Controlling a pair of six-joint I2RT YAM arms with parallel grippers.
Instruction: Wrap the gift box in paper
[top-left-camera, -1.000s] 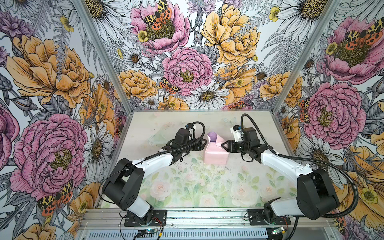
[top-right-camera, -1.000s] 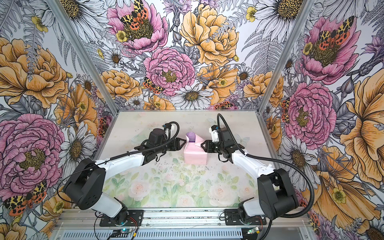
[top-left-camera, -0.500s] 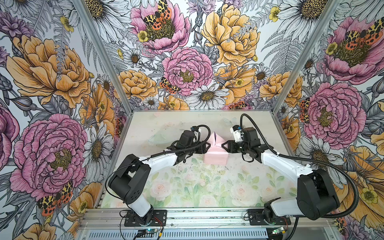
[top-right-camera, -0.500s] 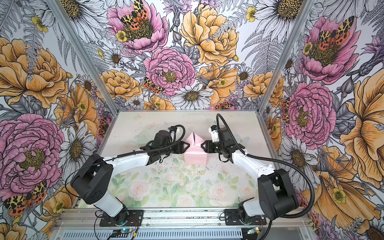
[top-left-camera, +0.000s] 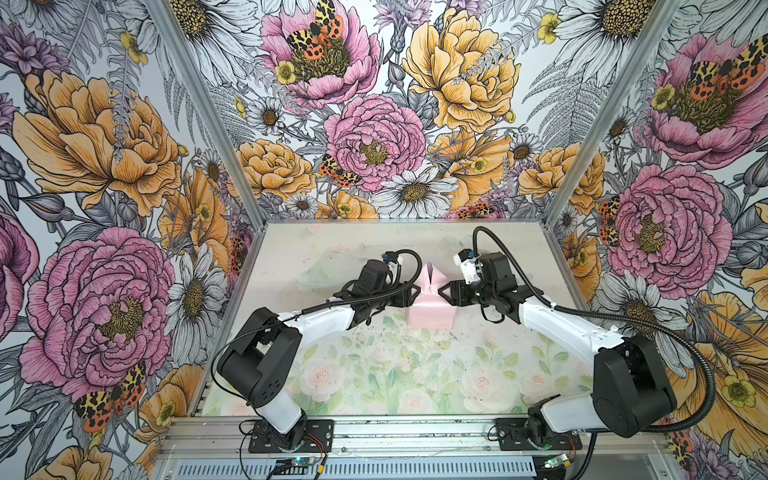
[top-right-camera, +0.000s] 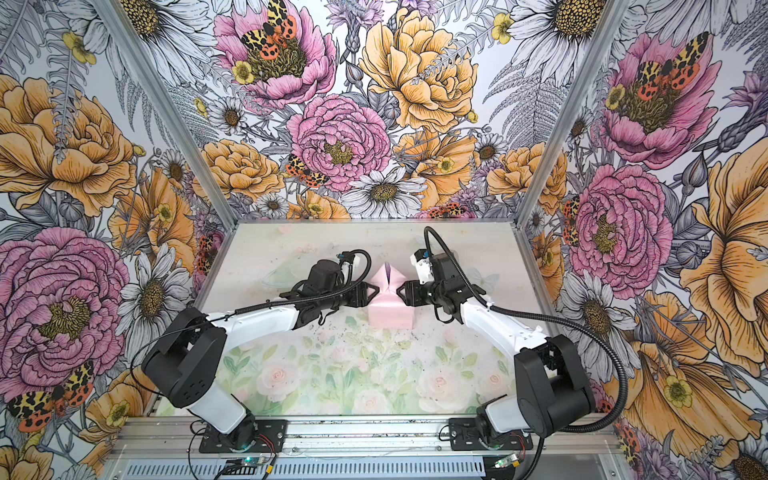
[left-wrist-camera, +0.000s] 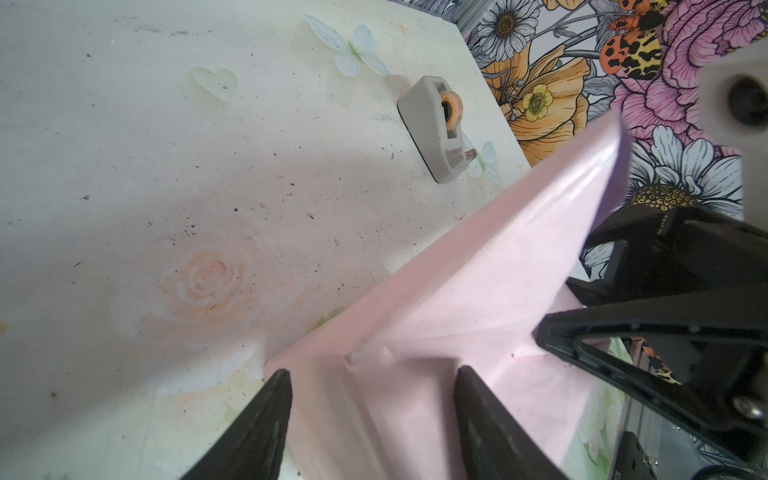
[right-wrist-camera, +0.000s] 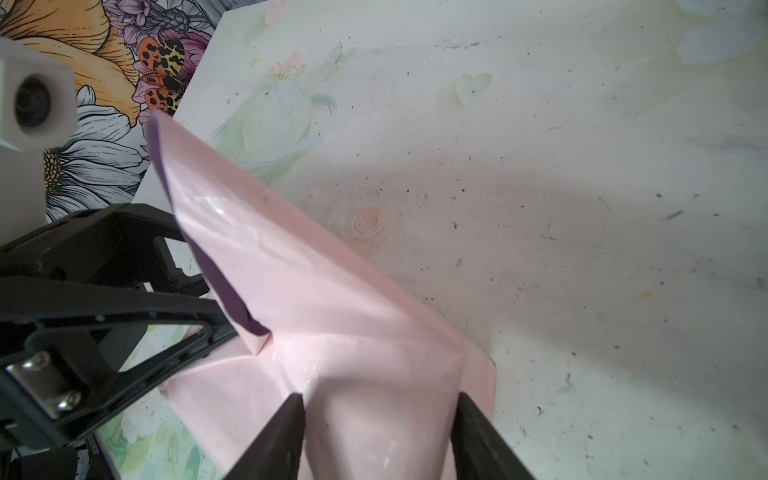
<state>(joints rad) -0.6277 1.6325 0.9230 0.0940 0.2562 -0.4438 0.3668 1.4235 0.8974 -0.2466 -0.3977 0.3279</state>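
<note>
Paper (top-left-camera: 430, 309) pink outside, peaked flaps, lilac inside.

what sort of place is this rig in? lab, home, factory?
Probably a staged robot-recording booth: floral wall panels in an aluminium frame, two arms bolted to a front rail, and a printed tabletop holding the paper and a tape dispenser.

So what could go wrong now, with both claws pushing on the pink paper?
1. I see no tape on the paper, and the tape dispenser sits apart from it. If the left gripper or right gripper backs off, the folds might spring open.
2. The end flaps stand up in a point, not flat. Pushing them down unevenly could crumple or tear them.
</note>
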